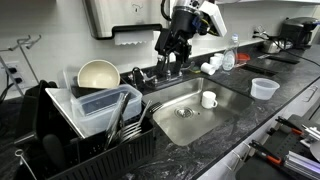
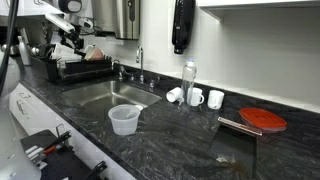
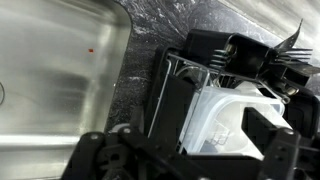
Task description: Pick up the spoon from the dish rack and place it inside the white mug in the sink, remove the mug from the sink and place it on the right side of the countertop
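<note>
The black dish rack [image 1: 60, 135] stands left of the sink [image 1: 190, 120] and holds long metal utensils [image 1: 124, 115]; I cannot pick out the spoon among them. The white mug [image 1: 209, 99] stands upright in the sink's right part. My gripper [image 1: 170, 55] hangs open and empty in the air above the dish rack, apart from the rack and the mug. In the wrist view my open jaws [image 3: 190, 160] look down on the rack [image 3: 200, 60] and a clear plastic container [image 3: 230, 120] in it, with the sink [image 3: 50, 80] at the left.
A cream bowl [image 1: 98, 75] and clear containers [image 1: 100, 100] fill the rack. A translucent tub [image 1: 264, 88] sits on the black countertop [image 1: 290, 85] right of the sink. Other mugs [image 2: 205, 98], a bottle [image 2: 189, 80] and a red lid [image 2: 263, 120] stand further along.
</note>
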You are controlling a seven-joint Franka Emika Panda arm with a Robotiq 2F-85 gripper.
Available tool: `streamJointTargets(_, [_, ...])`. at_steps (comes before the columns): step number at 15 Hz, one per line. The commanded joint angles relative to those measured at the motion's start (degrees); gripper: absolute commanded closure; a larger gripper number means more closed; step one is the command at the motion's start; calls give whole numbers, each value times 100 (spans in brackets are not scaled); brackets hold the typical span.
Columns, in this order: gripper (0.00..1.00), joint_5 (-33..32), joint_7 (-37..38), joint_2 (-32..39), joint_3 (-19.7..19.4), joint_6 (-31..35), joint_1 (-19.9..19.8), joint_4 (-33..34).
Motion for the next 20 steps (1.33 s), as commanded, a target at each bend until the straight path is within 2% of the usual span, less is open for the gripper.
streamJointTargets(1, [0,-4,-66,208,84,65,57,120])
streamJointTargets(15, [0,-203,-316,1460,398,154,280,986])
streamJointTargets(20, [0,-146,-437,1649,461,90,267,1150])
